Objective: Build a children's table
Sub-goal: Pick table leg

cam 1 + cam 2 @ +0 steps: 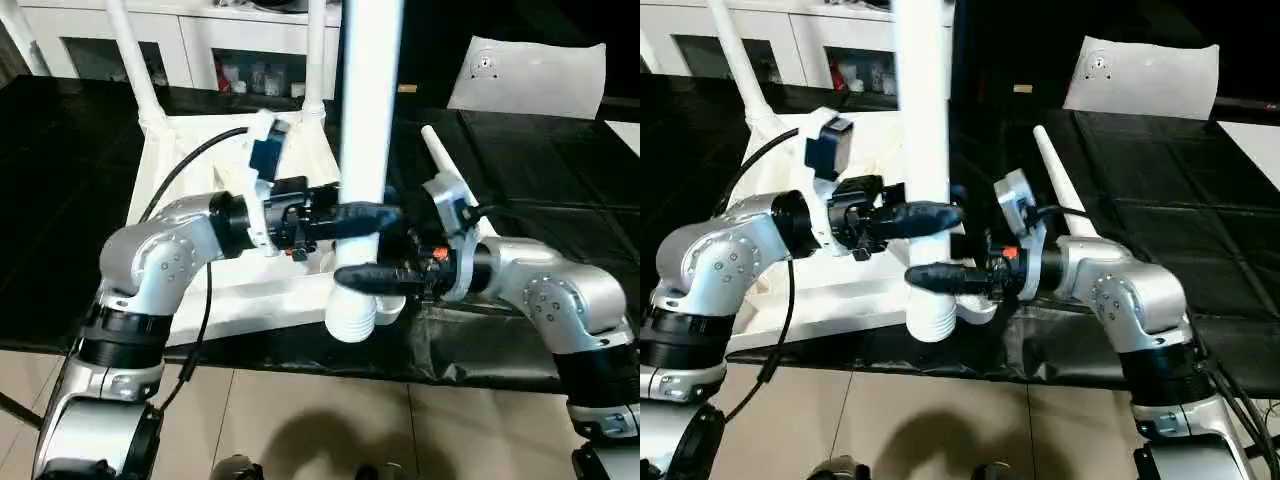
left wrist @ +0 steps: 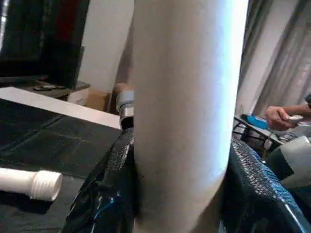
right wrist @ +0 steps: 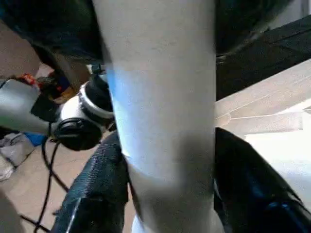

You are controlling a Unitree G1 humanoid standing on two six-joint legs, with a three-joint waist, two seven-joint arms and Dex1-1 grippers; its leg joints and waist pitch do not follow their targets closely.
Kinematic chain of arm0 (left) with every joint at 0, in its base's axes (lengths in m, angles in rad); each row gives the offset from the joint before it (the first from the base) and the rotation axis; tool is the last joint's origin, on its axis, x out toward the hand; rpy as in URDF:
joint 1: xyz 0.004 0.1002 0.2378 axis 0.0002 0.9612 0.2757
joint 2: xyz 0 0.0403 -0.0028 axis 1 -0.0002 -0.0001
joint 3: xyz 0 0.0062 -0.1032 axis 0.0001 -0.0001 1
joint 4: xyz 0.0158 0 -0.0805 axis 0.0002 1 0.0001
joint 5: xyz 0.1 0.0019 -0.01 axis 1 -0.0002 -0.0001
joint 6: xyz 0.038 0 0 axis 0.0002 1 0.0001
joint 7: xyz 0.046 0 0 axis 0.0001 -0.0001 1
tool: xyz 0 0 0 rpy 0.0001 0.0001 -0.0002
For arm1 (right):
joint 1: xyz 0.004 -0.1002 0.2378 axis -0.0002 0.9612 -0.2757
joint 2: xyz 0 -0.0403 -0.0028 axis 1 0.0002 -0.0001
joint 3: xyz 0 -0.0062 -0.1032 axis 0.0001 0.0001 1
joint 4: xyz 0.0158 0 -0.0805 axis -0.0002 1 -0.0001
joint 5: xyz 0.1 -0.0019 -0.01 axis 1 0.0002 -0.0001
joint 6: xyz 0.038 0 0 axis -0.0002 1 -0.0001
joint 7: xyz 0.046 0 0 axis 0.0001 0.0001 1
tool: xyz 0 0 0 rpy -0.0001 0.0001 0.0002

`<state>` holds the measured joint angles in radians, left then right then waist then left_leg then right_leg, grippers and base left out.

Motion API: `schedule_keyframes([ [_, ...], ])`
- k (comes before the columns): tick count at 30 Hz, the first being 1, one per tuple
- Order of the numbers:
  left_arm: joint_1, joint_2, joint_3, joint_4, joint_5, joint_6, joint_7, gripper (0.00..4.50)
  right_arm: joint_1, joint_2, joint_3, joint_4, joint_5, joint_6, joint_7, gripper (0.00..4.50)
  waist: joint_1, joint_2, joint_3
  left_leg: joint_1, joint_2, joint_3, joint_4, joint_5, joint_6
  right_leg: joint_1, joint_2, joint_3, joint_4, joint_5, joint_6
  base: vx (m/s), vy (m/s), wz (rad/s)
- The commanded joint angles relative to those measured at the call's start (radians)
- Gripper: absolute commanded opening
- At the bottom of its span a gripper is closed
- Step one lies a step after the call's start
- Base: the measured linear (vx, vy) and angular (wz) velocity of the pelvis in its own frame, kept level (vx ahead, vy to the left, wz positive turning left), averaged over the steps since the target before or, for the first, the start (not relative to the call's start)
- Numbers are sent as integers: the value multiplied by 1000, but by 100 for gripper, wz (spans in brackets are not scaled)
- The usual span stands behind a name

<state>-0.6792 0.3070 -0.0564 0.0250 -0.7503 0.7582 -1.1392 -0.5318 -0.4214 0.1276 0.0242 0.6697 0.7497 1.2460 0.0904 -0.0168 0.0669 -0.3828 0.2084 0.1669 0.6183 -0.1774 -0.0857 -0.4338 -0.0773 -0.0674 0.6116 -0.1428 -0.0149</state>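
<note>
Two grippers pinch one upright white leg (image 1: 368, 120) at frame centre: left gripper (image 1: 360, 217) above, right gripper (image 1: 372, 278) below, fingers clamped around it, near the table top (image 1: 200, 200).

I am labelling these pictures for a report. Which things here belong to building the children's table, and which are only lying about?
Belonging to the job:
- white plastic table top, lying upside down, two white tube legs already standing in it
- thick white tube leg, held upright by left gripper and right gripper
- spare white tapered leg on the black surface

Lying about:
- flat white panel with small round mark
- white cabinet behind
</note>
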Motion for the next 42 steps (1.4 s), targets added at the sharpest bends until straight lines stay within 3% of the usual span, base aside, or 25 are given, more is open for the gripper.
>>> schedule_keyframes([
  [1,-25,-2,-18,-5,-3,-9,-27,188,-14,-9,12,16,-7,9,1,221,3,-3,-83,9,7,5,-71,-171,11,72,-44,33,-72,-333,-147,0,0,0],
  [5,-31,2,-20,7,6,-18,-34,188,-14,-5,21,20,-10,4,6,200,3,-2,-85,10,7,5,-70,-169,9,73,-44,33,-71,-323,-151,0,0,0],
  [17,-21,9,-24,5,30,-32,-18,188,10,2,25,-2,-19,-9,-7,195,2,3,-85,11,7,5,-70,-182,5,73,-44,32,-73,-322,-154,0,0,0],
  [19,-19,10,-22,2,26,-28,-17,244,13,3,26,-5,-19,-10,-10,195,3,3,-85,12,7,5,-70,-183,4,73,-44,32,-72,-318,-156,0,0,0],
  [20,-17,4,-11,-4,18,-15,5,258,22,7,23,-13,-21,-15,-22,195,2,-2,-85,11,7,5,-71,-181,5,74,-43,32,-72,-317,-156,0,0,0],
  [21,-17,4,-11,-4,18,-15,5,258,22,7,23,-13,-21,-15,-22,195,3,1,-85,11,8,4,-71,-181,4,73,-43,32,-70,-315,-157,0,0,0],
  [22,-15,3,-6,-8,15,-11,12,264,28,10,22,-18,-23,-19,-30,195,1,-6,-84,10,8,5,-71,-180,5,73,-43,32,-71,-318,-157,0,0,0],
  [23,-7,4,-3,-18,20,-20,15,293,36,18,18,-24,-25,-25,-45,194,2,-5,-85,11,8,5,-71,-177,4,73,-45,32,-70,-326,-155,0,0,0],
  [25,-1,5,-2,-22,29,-30,23,301,39,22,15,-27,-25,-28,-54,194,1,-4,-84,11,8,5,-71,-177,5,72,-44,32,-72,-339,-147,0,0,0],
  [26,4,6,-1,-27,38,-37,31,303,42,25,14,-30,-26,-30,-61,194,1,-4,-83,12,8,5,-71,-179,3,71,-44,32,-74,-346,-143,0,0,0],
  [27,18,8,0,-38,51,-51,44,309,48,34,11,-37,-32,-39,-81,194,1,4,-83,12,9,4,-71,-181,1,71,-45,32,-73,-349,-142,0,0,0],
  [29,62,16,-1,-74,91,-82,93,346,67,64,2,-54,-63,-80,-151,194,-2,2,-85,9,9,3,-72,-182,-6,72,-45,32,-74,-347,-130,0,0,0],
  [30,67,17,-1,-78,96,-87,98,346,69,67,1,-56,-68,-86,-161,194,-3,6,-83,8,10,2,-74,-182,-10,71,-46,33,-74,-346,-129,0,0,0],
  [35,105,10,-1,-111,205,-151,249,347,94,118,-15,-68,-121,-142,-283,194,-6,7,-81,15,8,2,-75,-223,-19,64,-41,31,-82,-389,-103,0,0,0],
  [41,126,-14,11,-134,274,-191,363,347,104,156,-27,-68,-151,-173,-366,193,-6,7,-83,12,8,1,-77,-219,-18,65,-41,31,-80,-379,-95,0,0,0],
  [42,137,-21,9,-151,295,-196,398,347,106,168,-26,-66,-164,-186,-388,193,-6,11,-83,12,8,0,-77,-220,-18,65,-42,31,-78,-372,-97,0,0,0],
])
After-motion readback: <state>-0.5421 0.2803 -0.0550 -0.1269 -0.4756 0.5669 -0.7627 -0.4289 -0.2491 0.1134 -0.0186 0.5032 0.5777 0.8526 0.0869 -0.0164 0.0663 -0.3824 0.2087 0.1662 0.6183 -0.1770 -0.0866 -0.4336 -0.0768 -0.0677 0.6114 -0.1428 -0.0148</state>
